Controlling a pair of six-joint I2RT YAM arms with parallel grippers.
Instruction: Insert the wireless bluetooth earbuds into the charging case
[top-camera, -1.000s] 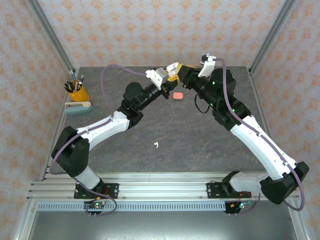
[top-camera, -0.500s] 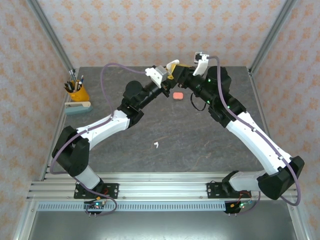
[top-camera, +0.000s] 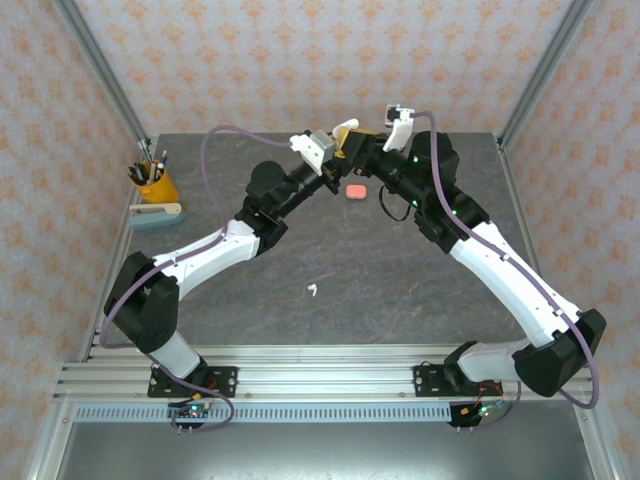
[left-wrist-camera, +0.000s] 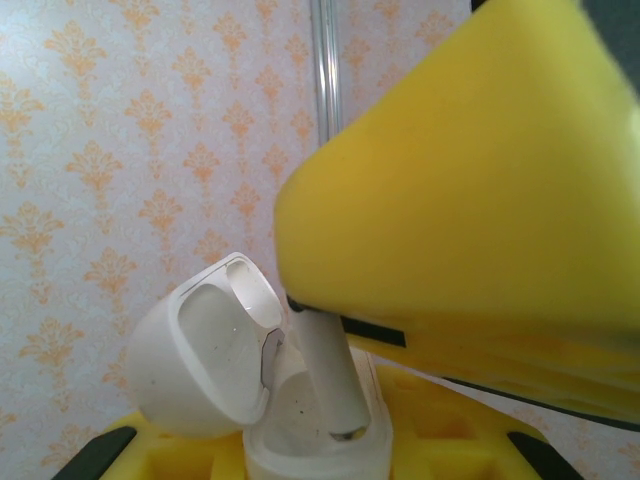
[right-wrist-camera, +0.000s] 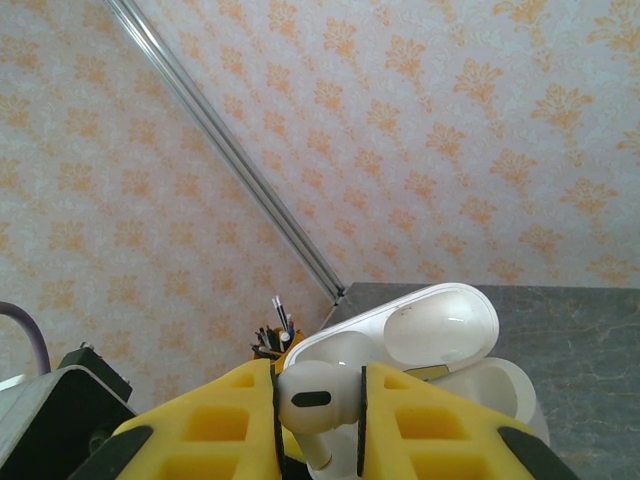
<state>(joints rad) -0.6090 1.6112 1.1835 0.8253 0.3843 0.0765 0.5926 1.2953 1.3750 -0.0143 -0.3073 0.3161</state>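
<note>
The left gripper (left-wrist-camera: 312, 462) was clamped on the base of the open white charging case (left-wrist-camera: 210, 350), lid tilted back, raised above the far middle of the surface (top-camera: 400, 270). The right gripper (right-wrist-camera: 318, 405) pinched a white earbud (right-wrist-camera: 310, 398) between its yellow pads (right-wrist-camera: 420, 420), directly over the case, with the stem reaching down into the case's mouth. A second white earbud (top-camera: 313, 290) lay on the surface, well apart from both grippers; a pink case (top-camera: 355, 190) lay near them.
</note>
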